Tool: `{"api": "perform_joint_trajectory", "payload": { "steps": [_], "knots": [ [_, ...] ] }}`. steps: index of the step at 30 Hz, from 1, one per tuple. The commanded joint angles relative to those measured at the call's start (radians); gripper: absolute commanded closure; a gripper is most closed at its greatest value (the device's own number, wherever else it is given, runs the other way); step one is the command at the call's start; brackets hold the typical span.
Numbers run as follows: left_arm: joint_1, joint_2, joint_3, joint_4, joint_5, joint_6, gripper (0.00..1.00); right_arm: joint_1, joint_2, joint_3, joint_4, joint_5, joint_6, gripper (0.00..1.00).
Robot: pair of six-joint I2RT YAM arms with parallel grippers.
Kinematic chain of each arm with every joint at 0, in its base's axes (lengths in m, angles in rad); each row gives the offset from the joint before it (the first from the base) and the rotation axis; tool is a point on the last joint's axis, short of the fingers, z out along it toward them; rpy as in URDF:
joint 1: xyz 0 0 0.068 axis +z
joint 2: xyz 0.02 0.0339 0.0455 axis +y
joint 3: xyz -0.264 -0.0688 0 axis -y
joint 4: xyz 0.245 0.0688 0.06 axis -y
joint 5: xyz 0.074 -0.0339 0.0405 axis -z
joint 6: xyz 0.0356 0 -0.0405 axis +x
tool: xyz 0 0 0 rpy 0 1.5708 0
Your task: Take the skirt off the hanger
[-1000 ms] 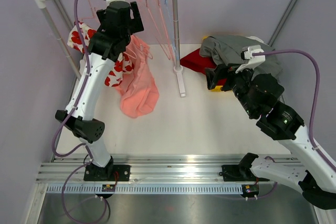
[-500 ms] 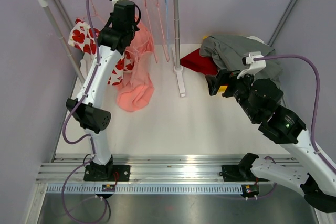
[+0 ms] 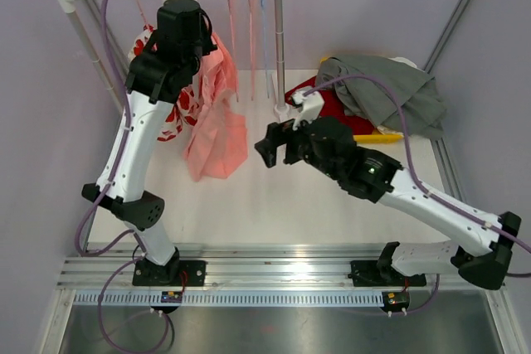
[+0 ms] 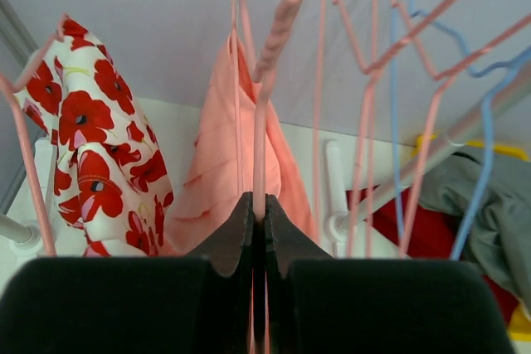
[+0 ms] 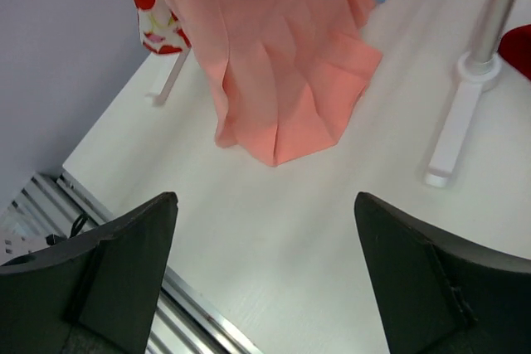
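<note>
- pink hanger (image 4: 260, 138): hook runs off the top of the left wrist view, and the lower bit vanishes between the left gripper (image 4: 259, 206)'s pinched fingers
- skirt (image 5: 282, 80): waist chopped by the right wrist view's top edge
- floral dress (image 3: 172, 124): mostly behind the left arm (image 3: 137, 143) from above
- yellow thing (image 3: 386, 135) under the grey cloth (image 3: 390, 93): only a sliver shows, no clue what it is

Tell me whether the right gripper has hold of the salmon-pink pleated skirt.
No, the right gripper is open over the white table, and the salmon-pink pleated skirt hangs untouched beyond its fingers.
</note>
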Motion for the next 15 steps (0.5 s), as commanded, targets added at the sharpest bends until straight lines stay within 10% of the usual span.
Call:
{"api": "perform_joint_trajectory", "payload": {
  "steps": [1,15],
  "knots": [
    [-0.009,-0.083,0.092,0.064,0.000,-0.023,1.00,0.105,0.094,0.150,0.081,0.080,-0.005,0.04],
    [-0.065,-0.164,0.104,0.042,0.080,-0.143,1.00,0.315,0.332,0.301,0.305,0.370,-0.048,0.01]
  ]
}}
